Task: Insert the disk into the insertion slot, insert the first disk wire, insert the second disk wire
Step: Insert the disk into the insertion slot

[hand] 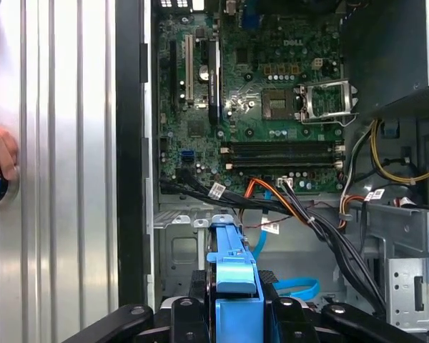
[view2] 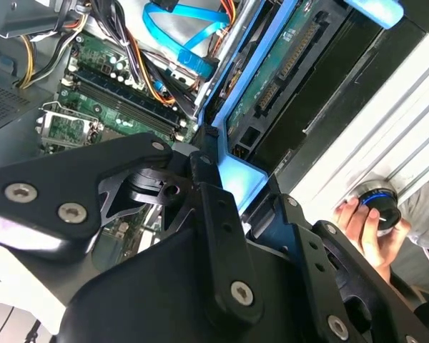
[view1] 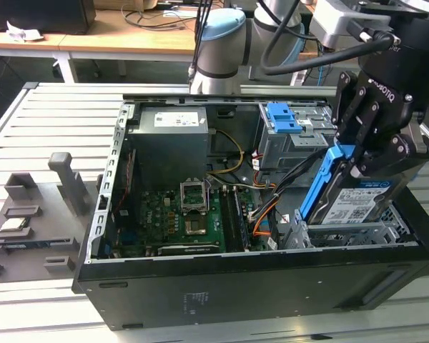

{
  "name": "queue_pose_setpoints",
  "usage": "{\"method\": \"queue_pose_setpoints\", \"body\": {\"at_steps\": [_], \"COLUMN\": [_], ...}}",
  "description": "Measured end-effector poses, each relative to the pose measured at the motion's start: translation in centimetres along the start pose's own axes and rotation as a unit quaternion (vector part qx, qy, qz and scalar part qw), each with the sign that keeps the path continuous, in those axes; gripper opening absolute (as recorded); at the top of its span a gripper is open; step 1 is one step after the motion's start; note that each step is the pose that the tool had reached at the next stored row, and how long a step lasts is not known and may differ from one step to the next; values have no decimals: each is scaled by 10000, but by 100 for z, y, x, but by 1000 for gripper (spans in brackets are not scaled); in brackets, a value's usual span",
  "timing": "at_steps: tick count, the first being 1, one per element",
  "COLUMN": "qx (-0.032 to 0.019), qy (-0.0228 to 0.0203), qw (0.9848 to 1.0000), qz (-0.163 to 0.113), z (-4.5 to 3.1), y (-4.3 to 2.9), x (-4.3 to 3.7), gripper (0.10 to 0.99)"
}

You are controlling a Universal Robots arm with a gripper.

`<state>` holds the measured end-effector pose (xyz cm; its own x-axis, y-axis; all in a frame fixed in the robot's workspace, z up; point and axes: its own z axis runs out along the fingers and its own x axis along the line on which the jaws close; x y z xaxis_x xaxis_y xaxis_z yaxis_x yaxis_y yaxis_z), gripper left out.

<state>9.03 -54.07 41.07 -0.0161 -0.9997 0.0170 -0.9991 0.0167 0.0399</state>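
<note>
Here, the slatted metal worktop (view1: pixel 50 114) is carrying an open black computer case (view1: pixel 272 286), which is lying on its side with the green motherboard (view1: pixel 179 214) facing up. Over the end of the case at the exterior view's right, the black hand (view1: pixel 361 161) is clamping shut on the disk (view1: pixel 357 204), gripping its blue caddy (hand: pixel 234 286) at the upper end. The disk is leaning steeply, its lower edge sitting down at the insertion slot (view1: pixel 357 232), the low silver bay; how far in it is I cannot tell. Just beside it, a taller grey cage (view1: pixel 289 150) is carrying a blue latch (view1: pixel 282 118). Orange and black wires (view1: pixel 261 218) are lying loose between motherboard and bay. In the second wrist view, a person's fingers (view2: pixel 354 221) are resting on a round knob (view2: pixel 380 201).
</note>
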Motion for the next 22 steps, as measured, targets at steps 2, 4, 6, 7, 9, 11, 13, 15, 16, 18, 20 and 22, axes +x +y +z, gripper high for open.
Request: {"method": "queue_pose_setpoints", "body": {"at_steps": [2,4,6,7,9,11,13,15,16,18,20,22], "qx": [0,0,0,0,0,0,0,0,0,0,0,0], "qy": [1,1,1,1,2,0,0,1,1,1,1,1], "qw": [10000,10000,10000,10000,10000,10000,10000,10000,10000,10000,10000,10000], "qz": [0,0,0,0,0,0,0,0,0,0,0,0], "z": [20,27,28,29,29,31,31,31,32,32,33,34], "y": [-1,-1,-1,-1,-1,-1,-1,-1,-1,-1,-1,-1], "x": [0,0,0,0,0,-1,0,0,0,0,-1,0], "gripper": [369,369,369,369,380,443,443,431,365,239,118,106]}}
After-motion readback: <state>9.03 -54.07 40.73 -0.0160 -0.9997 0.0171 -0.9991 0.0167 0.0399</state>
